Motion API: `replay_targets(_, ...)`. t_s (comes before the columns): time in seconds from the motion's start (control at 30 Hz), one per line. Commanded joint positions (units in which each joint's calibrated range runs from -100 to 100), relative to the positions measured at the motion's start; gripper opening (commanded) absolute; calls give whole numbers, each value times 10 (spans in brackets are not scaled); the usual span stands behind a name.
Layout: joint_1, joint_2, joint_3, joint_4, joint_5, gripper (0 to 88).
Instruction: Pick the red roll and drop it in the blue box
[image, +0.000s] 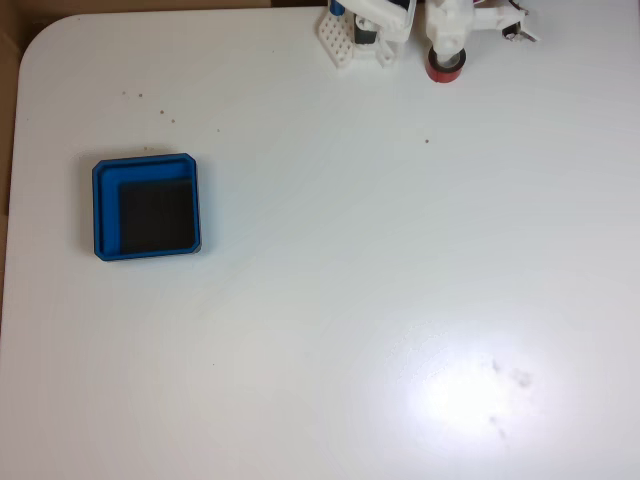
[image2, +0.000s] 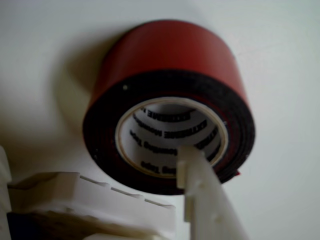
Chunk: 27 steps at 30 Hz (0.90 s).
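The red roll (image2: 170, 85) sits right at the gripper (image2: 192, 165). In the wrist view one white finger (image2: 200, 190) reaches into the roll's hollow centre, against the printed inner core, while the other flat white jaw lies low and to the left, outside the dark rim. So the roll's wall stands between the two jaws, but whether they are pressing on it or only set around it I cannot tell. In the fixed view the roll (image: 445, 68) shows as a small red ring just under the white arm at the far edge of the counter (image: 400, 300).

The blue box (image: 146, 206) lies well apart from the gripper, far off to the left and lower in the fixed view, with bare counter between.

The risks, as I judge them: the hold takes only one side of the ring, so the roll may swing or tilt on the finger when lifted, and slip off if the squeeze is weak. The smooth tape face gives little grip. The long carry leaves time for it to work loose. The box is shallow, so a roll dropped from high or on its edge may bounce or roll out over the low rim.

Count: one red roll, one blue box, one gripper.
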Motion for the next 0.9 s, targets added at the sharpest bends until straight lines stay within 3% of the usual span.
replay_targets(0.0,-2,3,3,-9,-1,327)
replay_targets(0.87,0,2,29,-9,-1,326)
